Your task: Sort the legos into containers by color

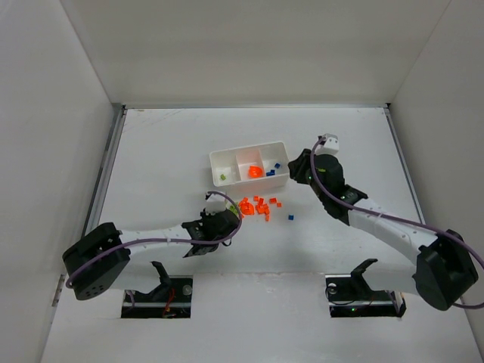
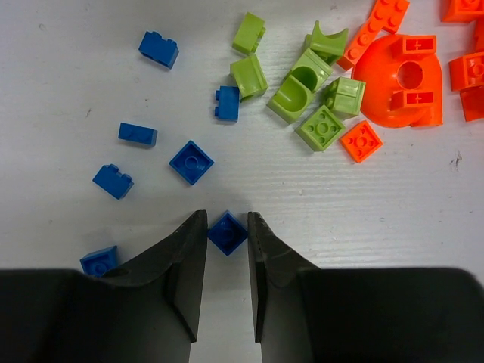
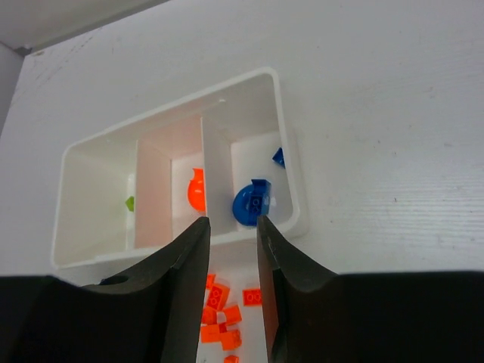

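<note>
A small blue brick [image 2: 227, 233] is pinched at the fingertips of the left gripper [image 2: 227, 224]. The jaws are nearly closed, and the brick is set diamond-wise, corners against both fingers. The white tray [image 1: 246, 149] is seen at one o'clock from it in the top view. The right gripper [image 3: 231, 228], a quarter open and empty, is held at the tray's blue end.

lower-left blue brick [image 2: 99, 260]: half behind left claw [image 2: 227, 219] | orange bricks [image 2: 465, 72]: cut by edge

The white tray [image 3: 83, 204] has three boxes side by side. The left holds a green piece [image 3: 130, 203], the middle an orange piece [image 3: 197, 189], the right blue pieces [image 3: 253, 204]. Near it lie loose orange bricks [image 2: 361, 141], green bricks [image 2: 321, 127] and blue bricks [image 2: 190, 162], one blue brick [image 2: 228, 232] turned cornerwise.
</note>
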